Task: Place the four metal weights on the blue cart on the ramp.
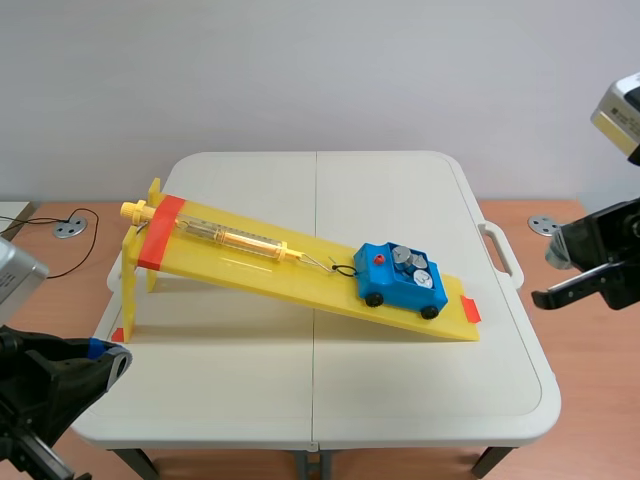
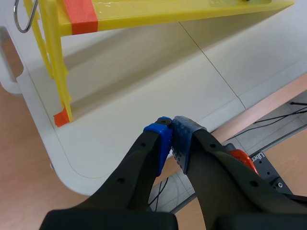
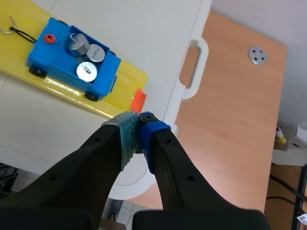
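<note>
A blue cart [image 1: 402,281] with black wheels sits low on the yellow ramp [image 1: 300,270], tied by a string to a spring scale [image 1: 235,238]. Silver metal weights [image 1: 410,263] stand in its tray; in the right wrist view the cart [image 3: 72,60] shows three weights [image 3: 88,53]. My left gripper [image 1: 110,358] hangs off the table's near left corner, shut on nothing. My right gripper [image 1: 560,280] is beyond the table's right edge, also shut and empty. In the left wrist view my gripper [image 2: 171,125] is over the table's edge; in the right wrist view my gripper [image 3: 138,119] is over the table's edge near the ramp's low end.
The white folding table [image 1: 330,400] has a carry handle [image 1: 500,255] on its right side. The ramp's raised end stands on yellow legs [image 1: 130,290] at the left. A wooden desktop with cable plates [image 1: 70,228] surrounds the table.
</note>
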